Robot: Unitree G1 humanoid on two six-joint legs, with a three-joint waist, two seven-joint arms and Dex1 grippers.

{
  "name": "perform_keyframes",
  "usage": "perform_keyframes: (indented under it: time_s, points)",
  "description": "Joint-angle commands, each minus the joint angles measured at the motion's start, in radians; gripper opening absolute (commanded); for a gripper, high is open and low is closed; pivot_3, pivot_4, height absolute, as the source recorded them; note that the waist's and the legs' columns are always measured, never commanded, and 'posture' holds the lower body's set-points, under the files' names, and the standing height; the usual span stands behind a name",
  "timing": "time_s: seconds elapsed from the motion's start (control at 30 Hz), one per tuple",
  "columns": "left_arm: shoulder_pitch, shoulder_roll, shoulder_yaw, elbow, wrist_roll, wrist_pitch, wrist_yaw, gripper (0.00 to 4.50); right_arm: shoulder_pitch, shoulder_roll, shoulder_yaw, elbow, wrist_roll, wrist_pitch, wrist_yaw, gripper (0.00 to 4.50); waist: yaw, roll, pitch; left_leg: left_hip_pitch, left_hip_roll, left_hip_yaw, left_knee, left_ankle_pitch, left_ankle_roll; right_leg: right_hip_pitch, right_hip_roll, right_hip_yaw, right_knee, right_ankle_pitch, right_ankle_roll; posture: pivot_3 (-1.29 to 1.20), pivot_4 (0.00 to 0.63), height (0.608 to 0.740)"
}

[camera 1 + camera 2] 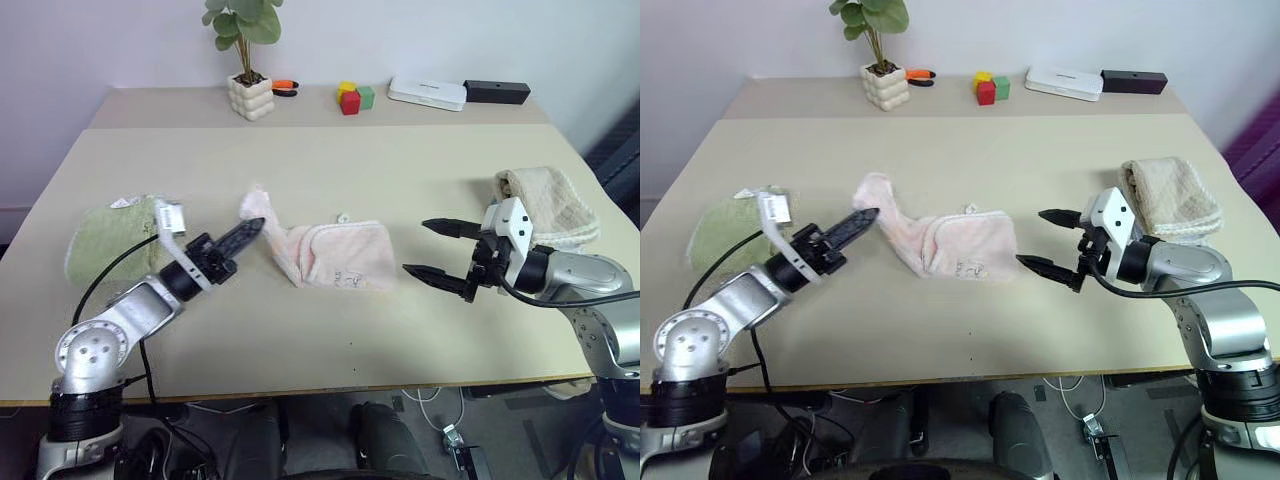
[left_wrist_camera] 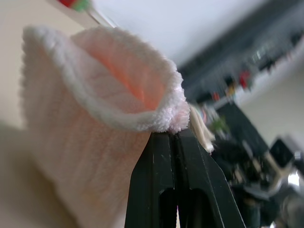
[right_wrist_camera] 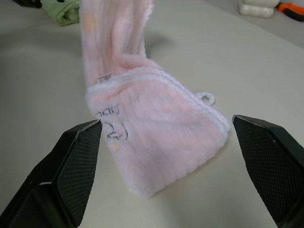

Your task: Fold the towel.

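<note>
From the head cameras, we see the towel (image 1: 335, 255) lying mid-worktop, nearer the front edge than the back, its right portion doubled flat while its left end rises off the surface. Our left gripper (image 1: 250, 231) has its jaws closed on that raised end, lifting it, we judge, so it can be carried over the flat part. Our right gripper (image 1: 437, 248) hangs just beside the towel's right edge, jaws spread wide and holding nothing, likely waiting to pin or catch the cloth. A folded green towel (image 1: 110, 235) sits near the left edge, a folded beige towel (image 1: 550, 205) near the right edge, both well apart from the work.

In the left wrist view, the black jaws meet on a curled pink hem of the towel (image 2: 95, 118), which billows above them.

In the right wrist view, the wide-open jaws frame the towel's flat part (image 3: 156, 142), its dark printed mark facing up, with nothing between them.
</note>
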Motion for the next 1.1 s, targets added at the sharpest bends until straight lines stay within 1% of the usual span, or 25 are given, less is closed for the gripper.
perform_keyframes:
  time_s: [0.03, 0.1, 0.17, 0.27, 0.4, 0.53, 0.6, 0.67, 0.7, 0.8, 0.87, 0.93, 1.03, 1.1]
  points:
    - [-0.088, -0.006, -0.114, 0.021, 0.181, -0.061, -0.16, 0.03, -0.008, 0.006, -0.015, -0.01, -0.007, -0.025, -0.015, 4.5, 0.002, 0.0, 0.0, 0.0, 0.0, 0.0, 0.0, 0.0, 0.0, 0.0, 0.0, 0.0, 0.0, 0.0, 0.0, 0.0, 0.15, 0.735]
    - [-0.156, -0.032, -0.208, 0.078, 0.295, -0.107, -0.264, 0.03, -0.005, 0.004, -0.025, -0.008, -0.006, -0.028, -0.023, 4.5, 0.005, 0.0, 0.0, 0.0, 0.0, 0.0, 0.001, 0.0, 0.0, 0.0, 0.0, 0.0, 0.0, 0.0, 0.0, 0.0, 0.15, 0.735]
    - [-0.202, -0.073, -0.225, 0.14, 0.317, -0.112, -0.325, 0.03, -0.003, 0.001, -0.028, -0.006, -0.012, -0.031, -0.033, 4.5, 0.005, 0.0, 0.0, 0.0, -0.001, 0.0, 0.001, 0.0, 0.0, 0.001, 0.0, 0.0, -0.001, 0.0, 0.0, 0.0, 0.15, 0.735]
    - [-0.261, -0.114, -0.315, 0.208, 0.439, -0.156, -0.427, 0.03, 0.016, -0.008, -0.044, -0.011, -0.015, -0.033, -0.044, 4.5, 0.002, 0.0, 0.0, -0.001, 0.0, 0.0, 0.001, 0.0, 0.0, 0.001, 0.0, 0.0, -0.001, 0.0, 0.001, 0.0, 0.15, 0.735]
    - [-0.309, -0.181, -0.369, 0.279, 0.508, -0.158, -0.508, 0.03, 0.071, -0.037, -0.101, -0.03, 0.005, -0.024, -0.027, 4.5, 0.002, 0.0, 0.0, -0.001, 0.0, -0.001, 0.0, 0.0, 0.001, 0.0, 0.001, 0.0, -0.001, 0.0, 0.001, 0.0, 0.15, 0.735]
    - [-0.357, -0.238, -0.437, 0.396, 0.651, -0.239, -0.568, 0.03, 0.122, -0.059, -0.151, -0.052, 0.019, -0.014, -0.021, 4.5, 0.004, 0.0, 0.0, -0.001, 0.0, -0.001, 0.001, 0.0, 0.001, 0.001, 0.001, 0.0, -0.001, 0.001, 0.002, 0.0, 0.15, 0.735]
    - [-0.371, -0.267, -0.45, 0.435, 0.701, -0.281, -0.591, 0.03, 0.132, -0.057, -0.157, -0.061, 0.019, -0.012, -0.03, 4.5, 0.002, -0.001, 0.0, -0.001, 0.0, -0.001, 0.001, 0.0, 0.001, 0.001, 0.001, 0.0, -0.001, 0.001, 0.002, 0.0, 0.15, 0.735]
    - [-0.388, -0.296, -0.456, 0.473, 0.732, -0.273, -0.59, 0.03, 0.139, -0.052, -0.164, -0.077, 0.026, -0.006, -0.042, 4.5, 0.001, -0.001, 0.001, -0.001, 0.0, -0.001, 0.001, 0.0, 0.001, 0.001, 0.001, 0.0, -0.001, 0.001, 0.002, 0.0, 0.15, 0.735]
    - [-0.391, -0.308, -0.468, 0.494, 0.769, -0.306, -0.591, 0.03, 0.143, -0.05, -0.169, -0.083, 0.029, -0.004, -0.046, 4.5, 0.001, -0.001, 0.001, -0.001, 0.0, -0.001, 0.001, 0.0, 0.001, 0.0, 0.001, 0.0, -0.001, 0.001, 0.002, 0.0, 0.15, 0.735]
    - [-0.4, -0.341, -0.479, 0.541, 0.818, -0.322, -0.603, 0.03, 0.157, -0.048, -0.177, -0.096, 0.027, -0.003, -0.059, 4.5, 0.001, -0.001, 0.001, -0.001, 0.0, -0.002, 0.001, 0.0, 0.001, 0.0, 0.001, 0.0, -0.001, 0.001, 0.002, 0.0, 0.15, 0.735]
    - [-0.413, -0.371, -0.465, 0.579, 0.829, -0.32, -0.6, 0.03, 0.163, -0.047, -0.179, -0.102, 0.025, -0.003, -0.067, 4.5, 0.001, -0.001, 0.001, -0.001, 0.0, -0.002, 0.001, 0.0, 0.001, 0.001, 0.001, 0.0, -0.001, 0.001, 0.002, 0.0, 0.15, 0.735]
    - [-0.422, -0.387, -0.468, 0.617, 0.868, -0.359, -0.603, 0.03, 0.165, -0.043, -0.178, -0.109, 0.026, -0.003, -0.076, 4.5, 0.003, -0.001, 0.001, -0.001, 0.0, -0.002, 0.001, 0.0, 0.001, 0.001, 0.001, 0.0, -0.001, 0.001, 0.002, 0.0, 0.15, 0.735]
    - [-0.423, -0.405, -0.456, 0.631, 0.865, -0.326, -0.621, 0.03, 0.168, -0.041, -0.177, -0.114, 0.023, -0.006, -0.086, 4.5, 0.003, -0.001, 0.001, -0.001, 0.0, -0.002, 0.001, 0.0, 0.001, 0.001, 0.001, 0.0, -0.001, 0.001, 0.002, 0.0, 0.15, 0.735]
    - [-0.42, -0.416, -0.45, 0.635, 0.876, -0.319, -0.607, 0.55, 0.165, -0.037, -0.177, -0.115, 0.024, -0.009, -0.093, 4.5, 0.003, -0.001, 0.001, -0.001, 0.0, -0.002, 0.001, 0.0, 0.001, 0.001, 0.001, 0.0, -0.001, 0.001, 0.002, 0.0, 0.15, 0.735]
